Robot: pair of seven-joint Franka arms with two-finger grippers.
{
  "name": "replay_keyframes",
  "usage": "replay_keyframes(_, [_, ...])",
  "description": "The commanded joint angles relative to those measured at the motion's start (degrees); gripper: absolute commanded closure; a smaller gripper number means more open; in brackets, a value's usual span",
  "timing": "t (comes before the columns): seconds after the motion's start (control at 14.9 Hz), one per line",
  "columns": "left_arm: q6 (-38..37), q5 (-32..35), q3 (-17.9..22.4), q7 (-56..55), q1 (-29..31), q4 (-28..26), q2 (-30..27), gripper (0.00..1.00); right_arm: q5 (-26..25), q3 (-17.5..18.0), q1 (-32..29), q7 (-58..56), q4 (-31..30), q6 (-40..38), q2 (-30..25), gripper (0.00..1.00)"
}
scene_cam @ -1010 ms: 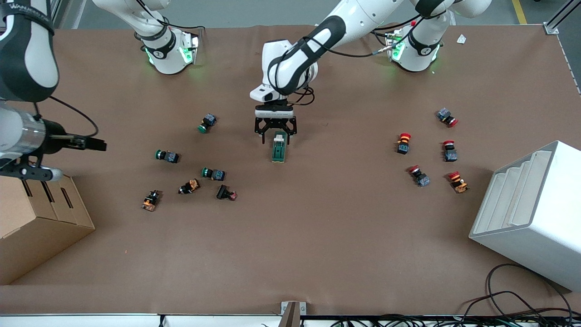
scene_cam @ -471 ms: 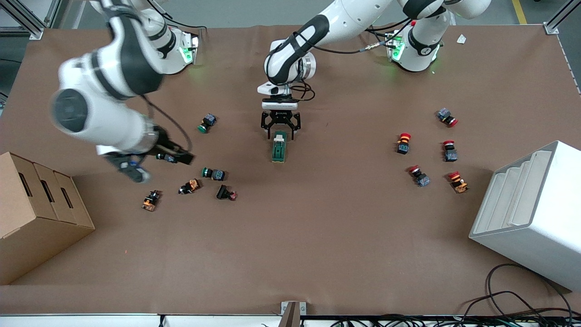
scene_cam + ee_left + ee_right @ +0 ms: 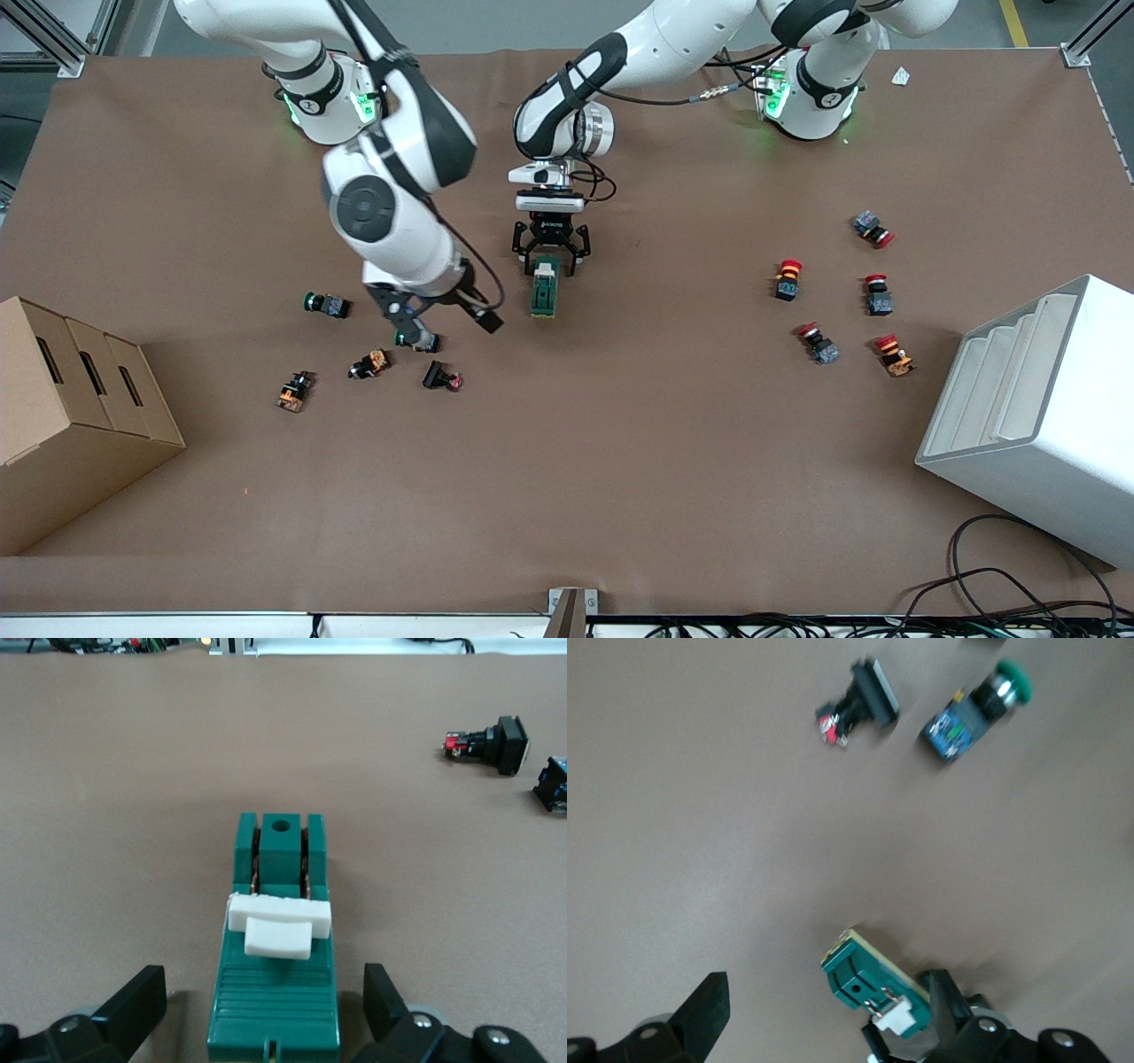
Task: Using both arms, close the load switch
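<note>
The load switch [image 3: 544, 290] is a dark-green block with a white lever, lying flat near the table's middle. My left gripper [image 3: 549, 258] is open and low over the switch's end that is farther from the front camera. In the left wrist view the black fingers [image 3: 135, 1007] stand either side of the switch [image 3: 278, 988] with gaps, and the white lever [image 3: 279, 925] is raised. My right gripper [image 3: 450, 326] is open in the air beside the switch, toward the right arm's end. The right wrist view shows the switch [image 3: 871, 981] close to one finger [image 3: 946, 999].
Green, orange and black push buttons [image 3: 326, 305] lie toward the right arm's end, and one green button [image 3: 976, 712] is under the right gripper. Red push buttons [image 3: 787, 278] lie toward the left arm's end. A cardboard box [image 3: 71, 416] and a white rack [image 3: 1036, 408] stand at the table's ends.
The right arm has swung in from the table's end by the cardboard box to just beside the load switch. The left gripper has stayed open at the switch, a little lower.
</note>
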Motion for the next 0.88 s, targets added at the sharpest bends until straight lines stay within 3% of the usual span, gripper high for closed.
replay_keyframes(0.0, [-1.43,2.19,0.4,-1.22,-0.55,1.31,1.79,0.03,1.19,-0.67,3.34,4.38,-1.42,6.9,3.27,0.0])
replay_keyframes(0.27, [-1.52,2.01,0.4,-1.22,-0.82,1.22,1.88,0.03,1.19,-0.67,7.04,7.64,-8.62,19.22,4.16,0.0])
replay_keyframes(0.81, [-1.96,2.01,0.4,-1.22,-0.82,1.22,2.14,0.03,1.19,-0.67,13.19,8.79,-13.2,23.37,4.69,0.0])
